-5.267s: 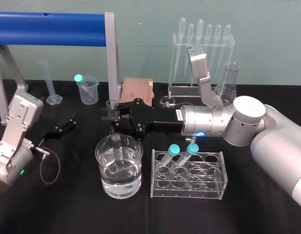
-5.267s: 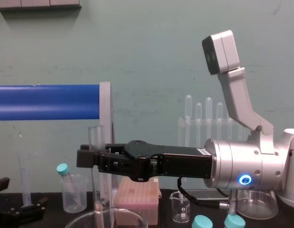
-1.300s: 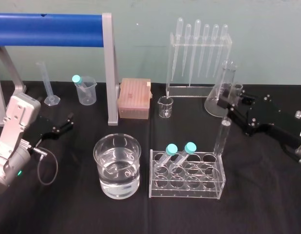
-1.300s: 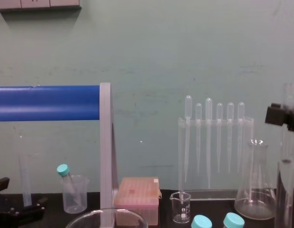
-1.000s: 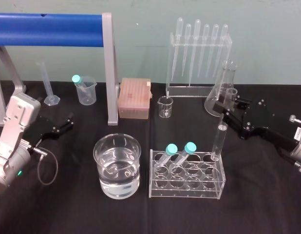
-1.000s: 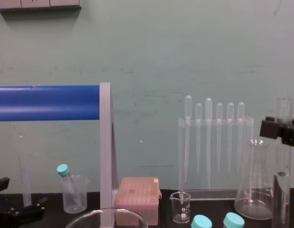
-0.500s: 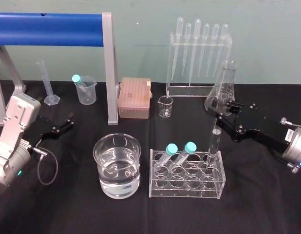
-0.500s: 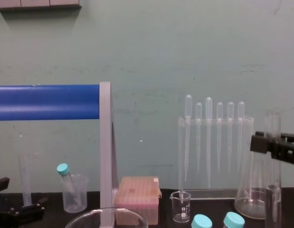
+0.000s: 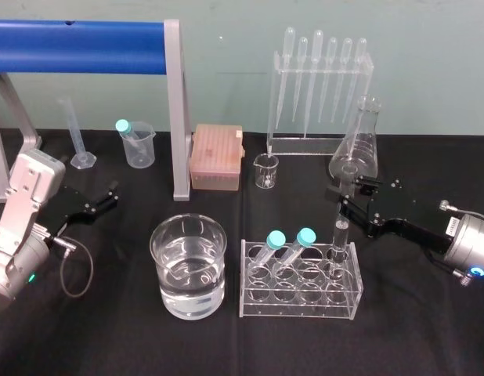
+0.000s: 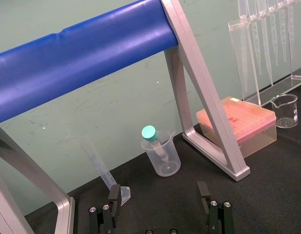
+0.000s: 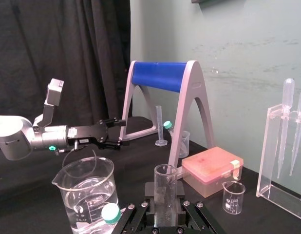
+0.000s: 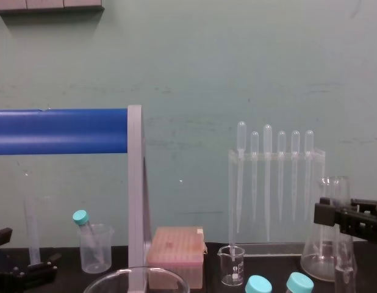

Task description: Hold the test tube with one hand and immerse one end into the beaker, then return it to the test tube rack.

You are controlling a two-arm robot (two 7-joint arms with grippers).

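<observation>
Right gripper [image 9: 353, 199] is out over the back right corner of the test tube rack [image 9: 301, 291], jaws clenched on the test tube [image 9: 338, 237]. The tube is upright, its lower end down inside the back right hole of the rack, upper part in the jaws. It may be seated on the rack base, but the acrylic makes that hard to confirm. In the right wrist view the test tube [image 11: 165, 187] stands between the black fingers [image 11: 137, 215] with its open rim above them. In the chest view the right gripper [image 12: 347, 221] comes in at lower right with the tube [image 12: 344, 259] hanging below it.

The beaker [image 9: 190, 229], part full of clear liquid, sits on the black worktop [image 9: 430, 333] just left of the rack, apart from the tube. Two teal-capped tubes [image 9: 275, 241] lean in the rack's back row, left of the held tube.

Left gripper [image 9: 109, 197] is parked low at the far left of the worktop, jaws released and spread, holding nothing; same in its wrist view [image 10: 158, 191].
</observation>
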